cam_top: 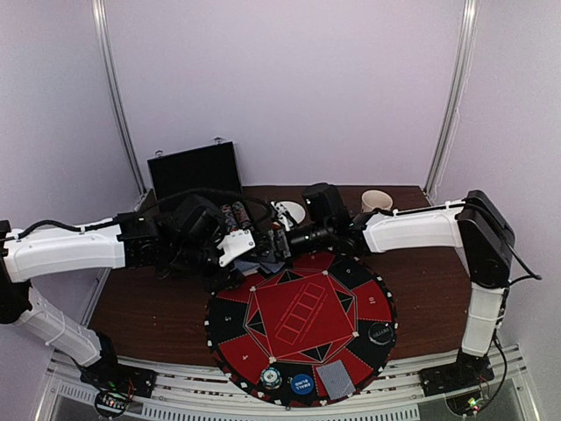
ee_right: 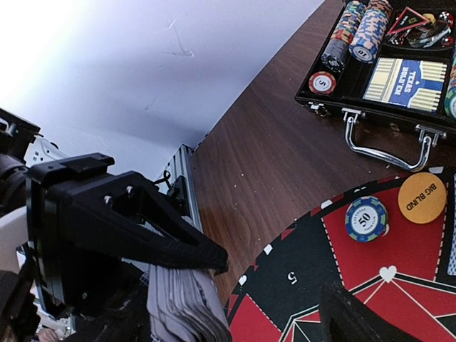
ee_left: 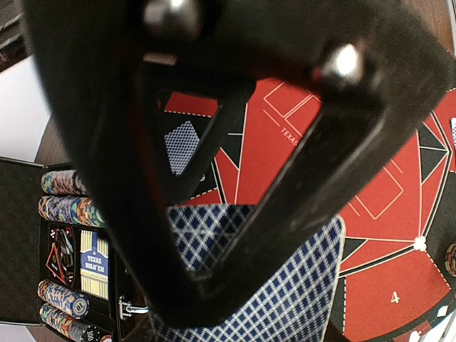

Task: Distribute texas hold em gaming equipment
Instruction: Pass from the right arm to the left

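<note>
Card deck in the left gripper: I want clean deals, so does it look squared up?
Not quite. In the right wrist view the card deck shows its edges fanned and slanted rather than flush, so the cards sit staggered in the left gripper's hold.

Left tool (ee_left: 203, 281) narrow, right tool (cam_top: 282, 239) wide.
</note>
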Tool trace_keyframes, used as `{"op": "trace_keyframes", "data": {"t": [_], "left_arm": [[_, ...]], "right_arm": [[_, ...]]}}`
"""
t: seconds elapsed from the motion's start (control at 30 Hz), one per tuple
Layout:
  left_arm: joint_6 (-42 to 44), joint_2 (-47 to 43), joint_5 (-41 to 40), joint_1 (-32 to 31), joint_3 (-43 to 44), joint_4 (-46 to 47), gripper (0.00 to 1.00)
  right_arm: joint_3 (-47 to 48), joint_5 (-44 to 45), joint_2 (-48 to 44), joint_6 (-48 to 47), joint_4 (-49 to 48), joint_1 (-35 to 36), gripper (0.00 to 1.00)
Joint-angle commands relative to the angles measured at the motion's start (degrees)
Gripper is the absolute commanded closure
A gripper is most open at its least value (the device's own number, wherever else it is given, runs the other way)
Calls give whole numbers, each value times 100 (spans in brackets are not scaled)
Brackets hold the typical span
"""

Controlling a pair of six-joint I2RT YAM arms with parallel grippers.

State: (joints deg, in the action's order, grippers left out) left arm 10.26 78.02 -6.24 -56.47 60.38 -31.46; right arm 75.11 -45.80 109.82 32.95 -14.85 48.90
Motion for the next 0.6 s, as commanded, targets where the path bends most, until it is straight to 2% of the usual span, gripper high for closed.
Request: {"op": "trace_keyframes", "data": {"t": [0.0, 0.13, 0.23, 0.3, 0.37, 0.4, 0.43, 0.53, 0.57], "left_arm": [[144, 8, -39, -31, 150, 114, 51], [190, -15, -148, -31, 96, 120, 51], [216, 0, -227, -31, 50, 122, 51], [222, 26, -272, -31, 23, 114, 51], [237, 45, -301, -31, 15, 118, 50], [259, 53, -312, -31, -2, 122, 47], [273, 62, -332, -31, -17, 121, 42], [360, 110, -368, -20, -79, 99, 24], [385, 141, -369, -2, -91, 86, 21]], "right_arm": [[285, -249, 257, 196, -145, 103, 22], [320, -499, 333, 376, -319, 128, 33], [348, -671, 354, 509, -446, 173, 48], [367, -784, 361, 567, -502, 196, 63], [360, -906, 360, 647, -570, 212, 84], [345, -946, 351, 667, -594, 218, 95], [323, -952, 324, 665, -606, 217, 100], [259, -1004, 267, 650, -628, 230, 100], [244, -1027, 246, 654, -646, 232, 100]]}}
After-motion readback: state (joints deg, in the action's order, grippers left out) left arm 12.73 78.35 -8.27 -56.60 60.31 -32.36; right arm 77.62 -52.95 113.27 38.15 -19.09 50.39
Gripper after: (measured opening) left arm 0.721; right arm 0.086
